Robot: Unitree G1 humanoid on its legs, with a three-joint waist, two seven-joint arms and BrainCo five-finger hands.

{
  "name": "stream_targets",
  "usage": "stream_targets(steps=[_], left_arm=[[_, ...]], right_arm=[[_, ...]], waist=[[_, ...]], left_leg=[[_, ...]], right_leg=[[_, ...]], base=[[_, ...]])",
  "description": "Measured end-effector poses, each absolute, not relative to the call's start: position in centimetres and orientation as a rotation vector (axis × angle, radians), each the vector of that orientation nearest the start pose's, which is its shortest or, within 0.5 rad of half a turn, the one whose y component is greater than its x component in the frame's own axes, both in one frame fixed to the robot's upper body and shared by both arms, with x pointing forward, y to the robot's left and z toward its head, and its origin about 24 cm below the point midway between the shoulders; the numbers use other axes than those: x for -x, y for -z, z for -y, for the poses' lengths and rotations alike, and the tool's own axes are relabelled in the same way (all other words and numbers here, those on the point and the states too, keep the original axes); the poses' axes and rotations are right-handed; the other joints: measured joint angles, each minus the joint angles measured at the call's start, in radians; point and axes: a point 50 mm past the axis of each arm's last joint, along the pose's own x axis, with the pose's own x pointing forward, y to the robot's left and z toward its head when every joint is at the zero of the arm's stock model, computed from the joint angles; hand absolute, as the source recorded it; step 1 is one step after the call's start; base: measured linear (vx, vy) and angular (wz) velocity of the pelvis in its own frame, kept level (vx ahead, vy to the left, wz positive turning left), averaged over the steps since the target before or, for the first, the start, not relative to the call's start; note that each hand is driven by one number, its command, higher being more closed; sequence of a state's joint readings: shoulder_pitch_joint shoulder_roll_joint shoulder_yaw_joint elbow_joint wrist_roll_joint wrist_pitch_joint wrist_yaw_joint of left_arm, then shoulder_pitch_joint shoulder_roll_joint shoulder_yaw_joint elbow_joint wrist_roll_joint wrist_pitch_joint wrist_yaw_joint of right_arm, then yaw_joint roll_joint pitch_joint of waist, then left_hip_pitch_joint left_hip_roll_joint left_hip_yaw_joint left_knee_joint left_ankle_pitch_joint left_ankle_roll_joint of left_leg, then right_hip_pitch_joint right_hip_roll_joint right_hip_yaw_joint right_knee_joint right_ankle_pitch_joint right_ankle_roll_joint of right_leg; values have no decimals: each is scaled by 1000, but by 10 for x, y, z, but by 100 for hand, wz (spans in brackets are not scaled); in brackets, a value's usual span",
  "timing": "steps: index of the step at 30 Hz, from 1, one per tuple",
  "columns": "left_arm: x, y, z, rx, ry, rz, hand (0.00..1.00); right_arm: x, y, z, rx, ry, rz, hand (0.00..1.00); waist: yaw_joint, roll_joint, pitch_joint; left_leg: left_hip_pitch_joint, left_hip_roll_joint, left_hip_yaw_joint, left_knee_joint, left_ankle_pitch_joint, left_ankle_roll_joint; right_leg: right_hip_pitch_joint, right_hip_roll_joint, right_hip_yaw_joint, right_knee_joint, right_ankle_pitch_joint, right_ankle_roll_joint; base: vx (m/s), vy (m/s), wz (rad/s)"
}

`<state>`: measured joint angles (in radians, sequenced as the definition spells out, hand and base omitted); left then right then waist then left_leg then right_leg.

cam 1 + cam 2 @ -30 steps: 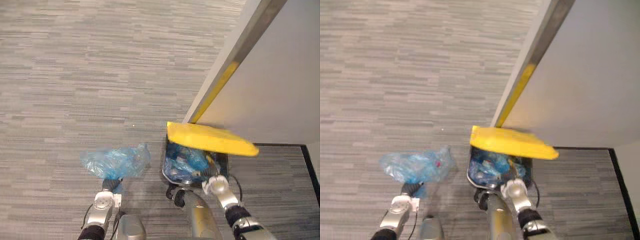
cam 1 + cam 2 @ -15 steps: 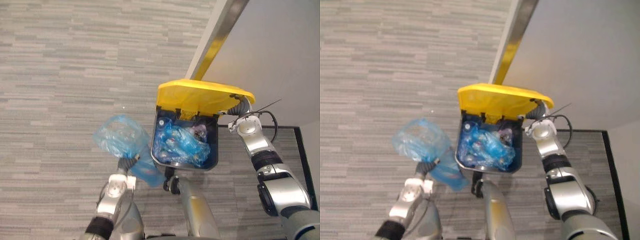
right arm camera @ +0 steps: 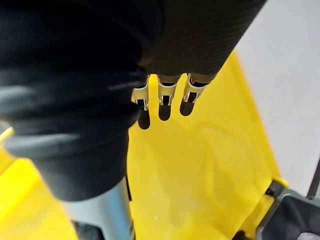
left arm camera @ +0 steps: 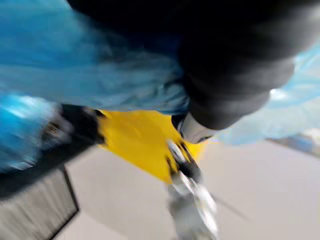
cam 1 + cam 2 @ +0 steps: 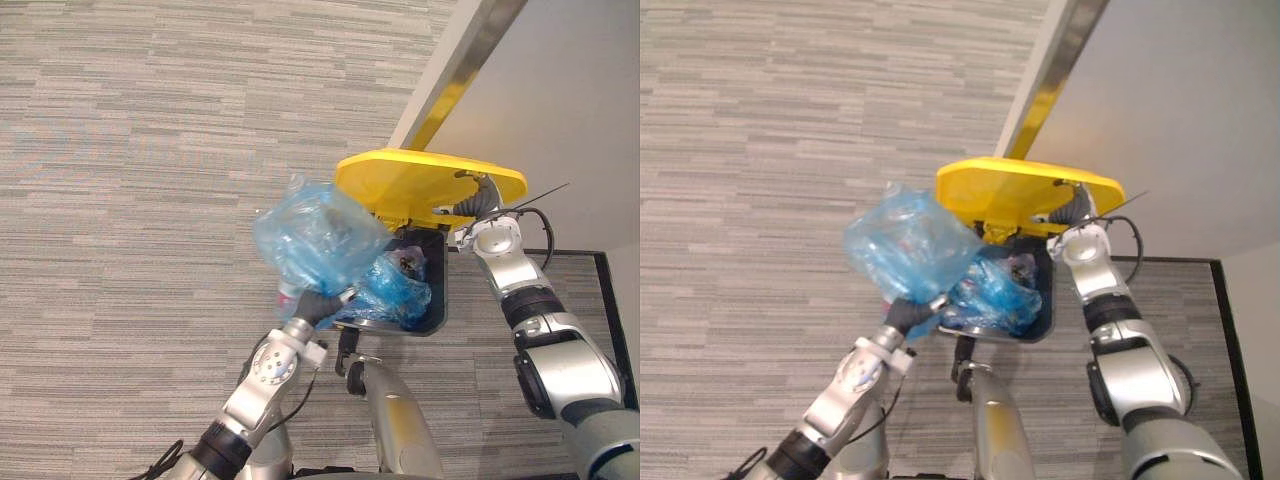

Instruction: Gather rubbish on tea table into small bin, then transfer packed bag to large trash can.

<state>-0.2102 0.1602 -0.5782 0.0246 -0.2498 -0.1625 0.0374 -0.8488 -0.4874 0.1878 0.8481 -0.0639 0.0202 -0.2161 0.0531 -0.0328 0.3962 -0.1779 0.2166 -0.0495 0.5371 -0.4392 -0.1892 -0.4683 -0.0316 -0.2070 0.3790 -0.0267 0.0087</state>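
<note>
The large trash can [image 5: 438, 300] stands on the carpeted floor [image 5: 130, 200] at the foot of a pale wall [image 5: 580, 100]. Its yellow lid [image 5: 420, 180] is tipped up, evidently so that the opening is free to take the load. The right robot hand [image 5: 478, 203] is raised at the lid's far right edge, with the forearm rising steeply from below. The right wrist view shows its fingers [image 3: 165, 92] extended against the lid's yellow surface, propping it rather than gripping. The left robot hand [image 5: 318, 303] is clenched round the gathered neck of the packed bag [image 5: 315, 235]. The blue bag's bulk stands above the fist, held aloft at the can's left rim and partly over the opening. The left arm reaches up and inward from the lower left, wrist turned toward the can. Other blue bagged rubbish [image 5: 395, 285] already lies inside. In the inspector's judgement, the bag is poised for tipping in and is not yet deposited.
</note>
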Motion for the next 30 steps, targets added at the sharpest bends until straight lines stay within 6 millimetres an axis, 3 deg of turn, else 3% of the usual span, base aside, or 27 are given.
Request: stream_targets(steps=[7, 11, 14, 17, 19, 25, 30], left_arm=[[-253, -104, -10, 60, 669, 308, 100], [-262, -112, -1, 28, 665, 336, 100], [-278, -108, 4, -31, 652, 303, 100], [-295, -98, 2, -117, 629, 243, 100], [-314, -96, -1, -210, 596, 204, 100], [-341, -91, -14, -312, 518, 130, 100], [-359, -76, -48, -335, 352, 21, 100]], right_arm=[[-394, -150, 228, 631, 233, 48, 0], [-397, -164, 225, 624, 232, 89, 0], [-396, -184, 222, 621, 225, 166, 0], [-395, -216, 220, 639, 229, 276, 0], [-395, -242, 216, 629, 234, 351, 0], [-395, -255, 204, 627, 204, 406, 0], [-393, -272, 185, 622, 158, 485, 0]], waist=[[-15, 1, 2], [-22, 1, 9], [-40, 0, 53], [-57, -7, 73], [-73, -12, 126], [-98, -17, 133], [-102, -29, 138]], left_leg=[[-9, -2, 0, 7, -2, 4], [-23, -5, 5, 8, -2, 6], [-31, -6, -1, 12, 0, 8], [-94, -14, 9, 34, -3, 13], [-110, -20, 15, 46, -4, 13], [-175, -11, 27, 80, -6, 11], [-232, 3, 45, 110, -25, 10]], right_leg=[[-3, -3, 1, -1, 2, 1], [-22, -3, 8, 2, 2, 1], [-25, -4, 8, 4, 3, 2], [-94, -9, 22, 25, 2, 3], [-119, -16, 24, 45, 3, 4], [-176, -14, 27, 56, 5, 1], [-239, 0, 48, 68, 11, -1]], base=[[0, 10, 0], [-1, -8, -3], [3, -10, 4], [-6, -7, -8], [15, -7, -6], [13, -10, -2], [-1, -18, -11]])
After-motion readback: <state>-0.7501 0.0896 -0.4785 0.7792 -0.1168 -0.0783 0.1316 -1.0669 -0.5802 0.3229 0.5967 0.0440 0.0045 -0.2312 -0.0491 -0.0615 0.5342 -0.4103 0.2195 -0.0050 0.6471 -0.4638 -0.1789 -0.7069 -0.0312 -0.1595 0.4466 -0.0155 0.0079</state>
